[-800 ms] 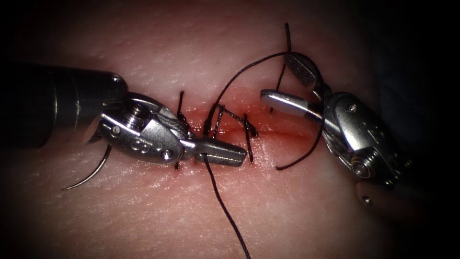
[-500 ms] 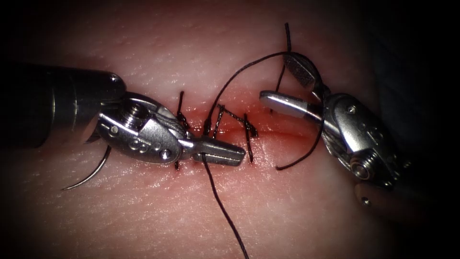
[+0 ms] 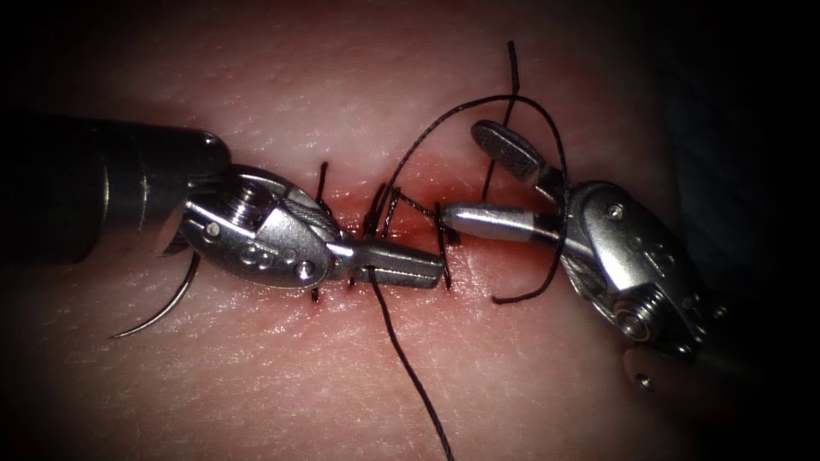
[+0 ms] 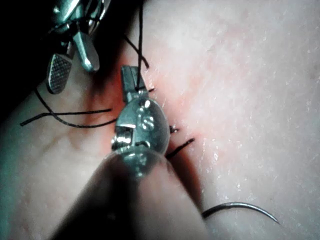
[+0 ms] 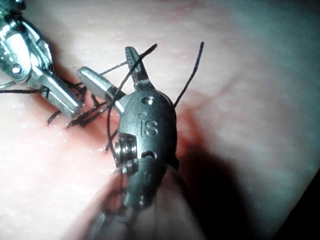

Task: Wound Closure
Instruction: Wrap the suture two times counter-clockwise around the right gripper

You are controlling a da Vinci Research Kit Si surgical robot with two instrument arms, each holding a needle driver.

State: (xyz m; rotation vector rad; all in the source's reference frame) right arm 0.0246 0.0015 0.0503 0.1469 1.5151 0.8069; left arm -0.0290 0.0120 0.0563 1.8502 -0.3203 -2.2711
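- The left tool (image 3: 401,266), polished steel with a ridged wrist, lay along the cut (image 3: 504,243) with its jaws clamped on the dark thread (image 3: 410,376); the strand ran from the jaws down across the tissue (image 3: 342,376) toward the viewer.
- The right tool (image 3: 478,175) came in from the right with its jaws spread wide and nothing held between them. One jaw showed a cross-hatched gripping face; the other was smooth and rounded, its tip close to the left tool's tip.
- A loop of thread arched over and around the right tool's open jaws and wrist, and a free end curled on the tissue to the right of the stitches (image 3: 440,235).
- The curved needle (image 3: 158,312), a thin steel arc, lay loose on the tissue at the left, partly under the left tool, held by neither tool and apparently not in the tissue.
- The tissue was pale pink, moist and finely creased, with red fluid (image 3: 512,248) along the cut and several short dark stitches across it.
- Risk, as a judgement: the loop could slide off the open jaws or snag on the wrist joint, since it sat loosely.
- Risk: the two steel tips were nearly touching, so a small misjudged motion could knock them together or catch a stitch.
- Risk: the unattended needle could be dragged by the thread and scratch the soft surface.
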